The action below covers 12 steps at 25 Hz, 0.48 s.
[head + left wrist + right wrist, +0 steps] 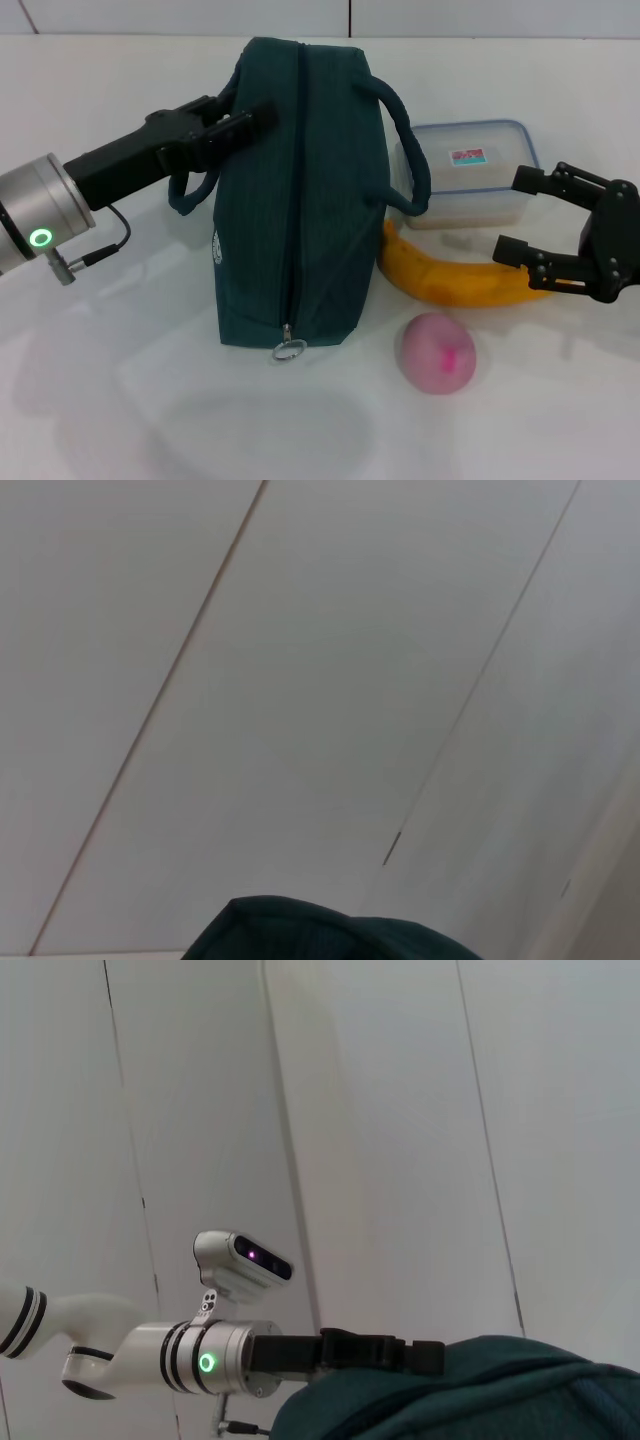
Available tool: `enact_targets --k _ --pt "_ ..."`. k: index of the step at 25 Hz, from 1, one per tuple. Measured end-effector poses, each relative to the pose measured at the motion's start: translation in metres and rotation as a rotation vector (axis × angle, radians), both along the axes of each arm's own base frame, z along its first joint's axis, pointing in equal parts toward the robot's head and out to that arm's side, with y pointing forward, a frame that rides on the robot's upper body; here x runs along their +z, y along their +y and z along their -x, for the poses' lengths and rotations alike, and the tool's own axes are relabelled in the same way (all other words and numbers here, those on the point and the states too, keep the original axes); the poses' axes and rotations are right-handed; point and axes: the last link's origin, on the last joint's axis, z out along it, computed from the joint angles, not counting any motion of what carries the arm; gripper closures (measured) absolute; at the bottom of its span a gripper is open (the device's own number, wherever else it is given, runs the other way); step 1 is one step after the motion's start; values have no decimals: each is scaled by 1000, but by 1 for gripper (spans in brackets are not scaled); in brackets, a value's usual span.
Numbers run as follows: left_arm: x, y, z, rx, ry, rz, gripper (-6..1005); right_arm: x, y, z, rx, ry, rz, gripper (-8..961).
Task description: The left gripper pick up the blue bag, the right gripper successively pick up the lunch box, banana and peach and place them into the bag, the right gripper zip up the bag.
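The dark blue-green bag (pixel 300 190) stands upright on the white table, its zip closed and the ring pull (pixel 290 349) at the near end. My left gripper (pixel 243 118) is against the bag's upper left side, by the left handle (pixel 185 198). The clear lunch box (pixel 470 175) with a blue rim lies right of the bag, the banana (pixel 450 282) in front of it and the pink peach (pixel 437 352) nearer still. My right gripper (pixel 510 213) is open and empty, hovering over the banana's right end beside the lunch box.
The white table (pixel 560 420) stretches around the objects, with a pale wall behind. The bag's top shows in the left wrist view (pixel 330 935). The right wrist view shows the bag (pixel 480 1390) and my left arm (pixel 220 1360) beyond it.
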Motion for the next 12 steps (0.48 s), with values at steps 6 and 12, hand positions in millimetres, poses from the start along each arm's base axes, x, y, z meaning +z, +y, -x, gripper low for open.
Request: enact_targets --k 6,12 --pt "0 0 -3 -18 -4 2 474 0 0 -1 -2 -2 -7 83" --pt "0 0 -4 -25 -3 0 649 -3 1 -7 -41 29 -27 83"
